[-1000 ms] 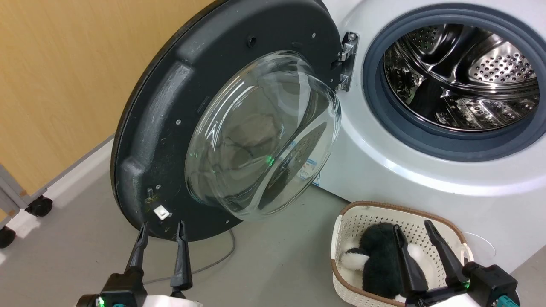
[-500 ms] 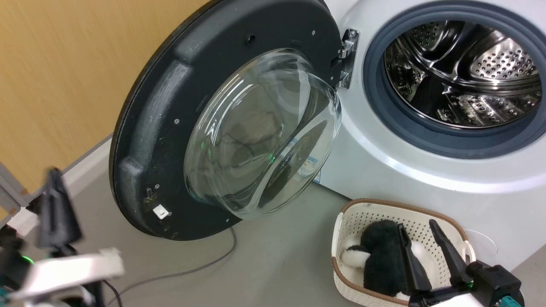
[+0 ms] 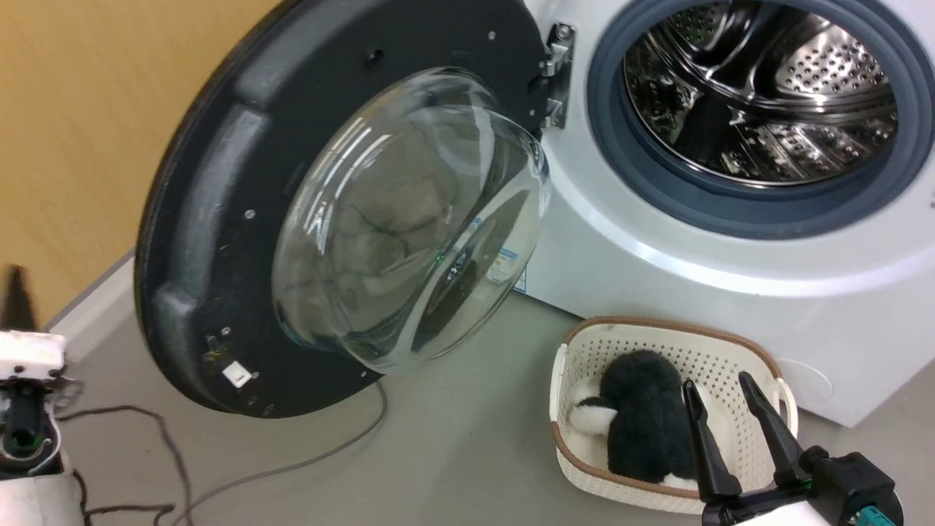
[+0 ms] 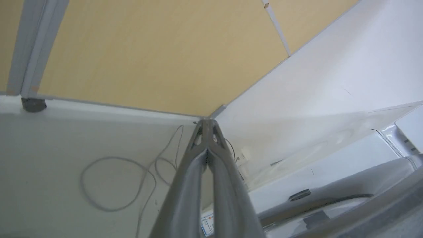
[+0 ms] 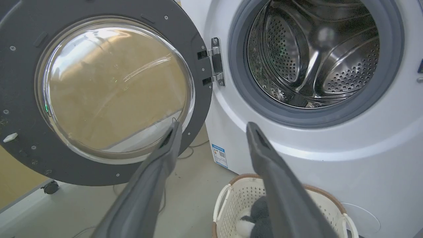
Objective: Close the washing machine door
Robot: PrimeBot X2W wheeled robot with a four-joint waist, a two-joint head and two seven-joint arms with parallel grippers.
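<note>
Door (image 3: 212,183): is hanging wide open on its hinge (image 5: 214,61) at the machine's left side, swung well away from the drum opening. Its black inner face and glass bowl (image 3: 394,219) are facing the robot, and its lower rim is hanging just above the floor (image 3: 453,467).
Machine (image 3: 657,270): is standing on the floor with its drum (image 3: 760,95) uncovered; the blue-grey gasket (image 3: 730,212) is ringing the opening.
Left fingers (image 4: 188,185): are pressing together tip to tip and gripping nothing. In the left wrist view they are pointing at the corner where the floor, the wood-coloured wall (image 3: 66,109) and a white wall are meeting. In the head view they are showing blurred at the far left edge, well apart from the door's rim and to its left.
Right fingers (image 5: 148,185): are standing apart and gripping nothing. In the head view they are hovering over the basket (image 3: 643,337) at the lower right. In the right wrist view they are pointing at the white strip of machine front below the hinge, between door and drum.
Basket: is sitting on the floor just before the machine's front, below the drum opening, and is holding a black-and-white plush toy (image 3: 643,424).
Cable (image 3: 314,457): is lying in loose curves on the floor under the door and to its left.
Wall: is running wood-coloured behind the open door.
Sticker (image 5: 219,155): is sitting low on the machine's front near its left corner; in the head view it is showing through the bowl.
</note>
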